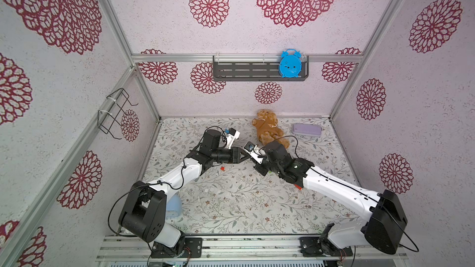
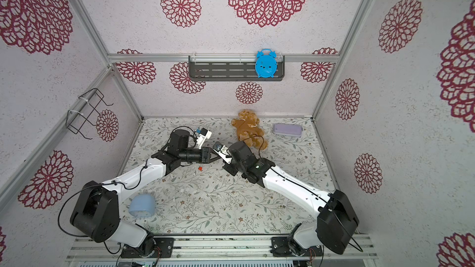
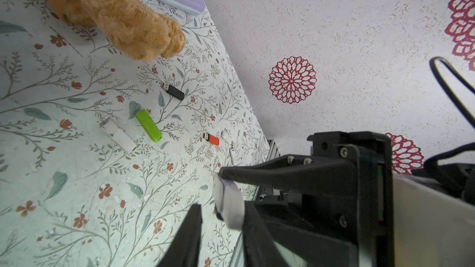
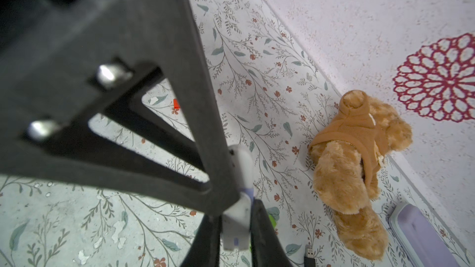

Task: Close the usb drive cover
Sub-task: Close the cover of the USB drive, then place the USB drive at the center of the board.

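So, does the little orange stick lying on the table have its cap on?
No, the orange stick lies with its plug end bare in the left wrist view.

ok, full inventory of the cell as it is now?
bear: 1, brown, table back
case: 1, lilac, right of bear
shelf: 1, grey, back wall
clock: 1, blue, on shelf
wire rack: 1, black, left wall
tub: 1, pale blue, by left arm base
black drive: 1, black, table
green drive: 1, green, table
white drive: 1, white, beside green drive
orange drive: 1, orange, table
orange cap: 1, orange, table
white bits: several, white, scattered on table
held drive: 1, white-lilac, in right gripper
left gripper: 1, black, open at held drive
right gripper: 1, black, shut on held drive
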`<state>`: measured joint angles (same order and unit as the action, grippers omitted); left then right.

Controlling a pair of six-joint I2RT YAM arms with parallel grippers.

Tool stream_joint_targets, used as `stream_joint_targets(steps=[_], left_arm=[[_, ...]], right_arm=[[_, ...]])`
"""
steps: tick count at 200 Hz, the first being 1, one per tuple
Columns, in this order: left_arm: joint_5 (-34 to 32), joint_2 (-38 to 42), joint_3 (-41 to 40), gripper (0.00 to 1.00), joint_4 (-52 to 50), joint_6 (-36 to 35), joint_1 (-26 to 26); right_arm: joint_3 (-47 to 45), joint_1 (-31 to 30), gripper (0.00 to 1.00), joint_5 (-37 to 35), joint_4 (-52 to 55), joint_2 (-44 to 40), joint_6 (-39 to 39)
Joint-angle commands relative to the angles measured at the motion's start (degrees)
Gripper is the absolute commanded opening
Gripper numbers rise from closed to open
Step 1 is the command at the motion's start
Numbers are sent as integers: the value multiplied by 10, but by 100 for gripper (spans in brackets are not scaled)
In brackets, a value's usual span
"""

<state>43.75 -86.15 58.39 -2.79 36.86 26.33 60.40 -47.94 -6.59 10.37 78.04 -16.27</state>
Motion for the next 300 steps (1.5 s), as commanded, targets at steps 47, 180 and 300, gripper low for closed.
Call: stream_joint_targets(steps=[47,180,300], left_arm=[[-218,146,-90,72,8,1,-26],[-448,342,-195,97,-38,-26,-61],[-442,342,-202,97,-36,-14,-72]], right_arm=[[-51,26,17,-3,-37,18,166],[202,62,20,22,161,338,304],[261,66,25,8,192,407,303]])
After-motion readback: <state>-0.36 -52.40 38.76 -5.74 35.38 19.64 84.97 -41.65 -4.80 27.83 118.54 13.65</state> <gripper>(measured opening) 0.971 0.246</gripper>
